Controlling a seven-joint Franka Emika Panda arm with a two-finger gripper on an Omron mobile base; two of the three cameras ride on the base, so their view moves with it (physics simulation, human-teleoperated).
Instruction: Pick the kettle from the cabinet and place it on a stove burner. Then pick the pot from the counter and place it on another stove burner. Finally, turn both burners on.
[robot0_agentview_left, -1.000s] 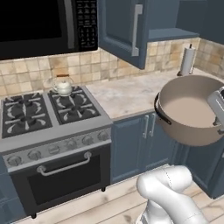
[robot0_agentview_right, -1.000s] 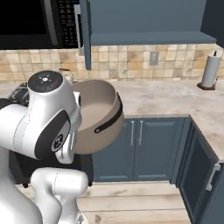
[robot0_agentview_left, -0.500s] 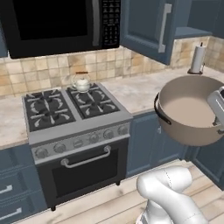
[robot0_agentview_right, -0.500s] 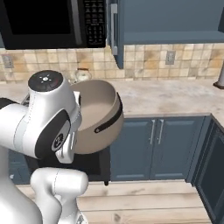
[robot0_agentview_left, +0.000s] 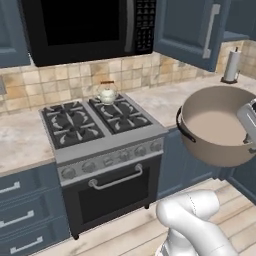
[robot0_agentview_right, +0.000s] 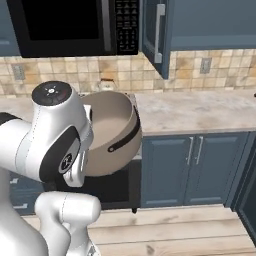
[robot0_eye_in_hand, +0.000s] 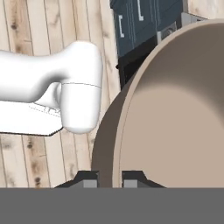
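Taupe-grey metal ran straight up between the two dark fingertips in the hand view: the gripper (robot0_eye_in_hand: 110, 177) was nearly closed, pinching the pot's (robot0_agentview_left: 216, 125) rim, one finger on the outer wall and one inside against the pale interior. In the left base view the pot hung in the air, well off the floor, in front of the blue-grey base units to the right of the stove (robot0_agentview_left: 95, 130), its mouth tipped up and a little toward the cooktop, a black loop handle on the side facing the stove. The coming placement seemed to turn on that one relation: the free burners (robot0_agentview_left: 70, 122) lay to the left of the carried pot and somewhat beyond it. The kettle (robot0_agentview_left: 107, 93) already sat on the back right burner, so the front right ring, nearest the pot, or either left ring looked open to it. The cabinet (robot0_agentview_left: 192, 27) door stood ajar above the counter (robot0_agentview_left: 165, 97).
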